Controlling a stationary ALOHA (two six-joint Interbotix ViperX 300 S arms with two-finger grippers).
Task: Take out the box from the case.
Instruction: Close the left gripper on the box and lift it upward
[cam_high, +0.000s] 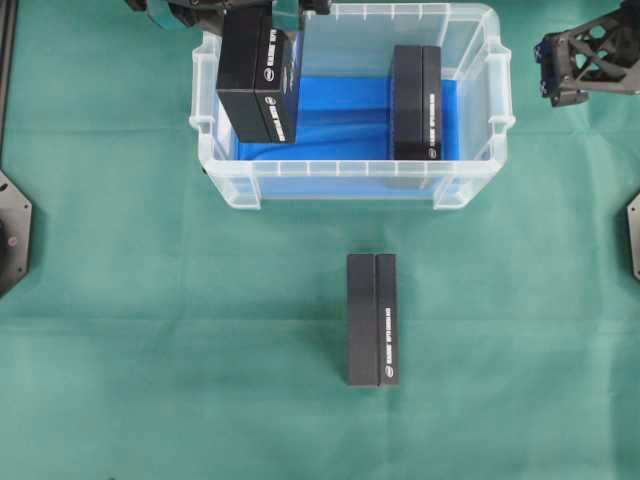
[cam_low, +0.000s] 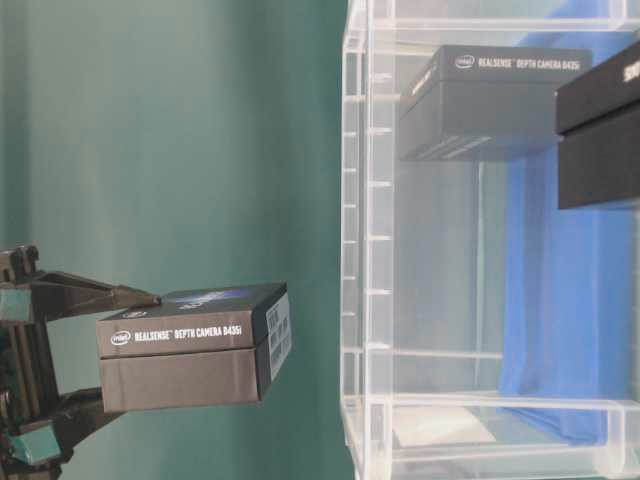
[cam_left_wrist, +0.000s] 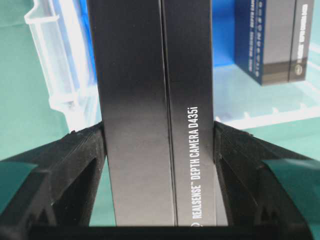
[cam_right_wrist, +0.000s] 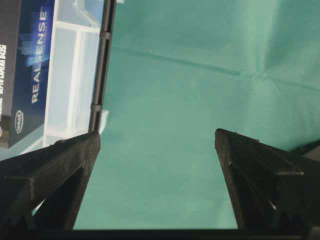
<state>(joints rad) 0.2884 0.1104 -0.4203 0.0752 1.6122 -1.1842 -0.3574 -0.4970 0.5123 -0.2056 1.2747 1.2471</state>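
Case (cam_high: 352, 180), clear plastic with a rimmed edge, sits at the far edge of the green counter (cam_high: 150, 330), near the middle; a blue cloth (cam_high: 340, 125) lines its bottom. One black box (cam_high: 257, 80) is raised over the case's left end, clamped in the left gripper (cam_left_wrist: 159, 165), whose jaws press on its two long sides; in the left wrist view its white lettering runs along the side between the fingers. A second black box (cam_high: 417, 102) stands on edge on the cloth at the case's right side, touching nothing else. A third black box (cam_high: 372, 319) lies on the counter in front of the case, well apart from it, toward the near edge. The right gripper (cam_right_wrist: 157, 150) hangs off the case's right end with jaws spread wide over bare counter, pinching nothing.
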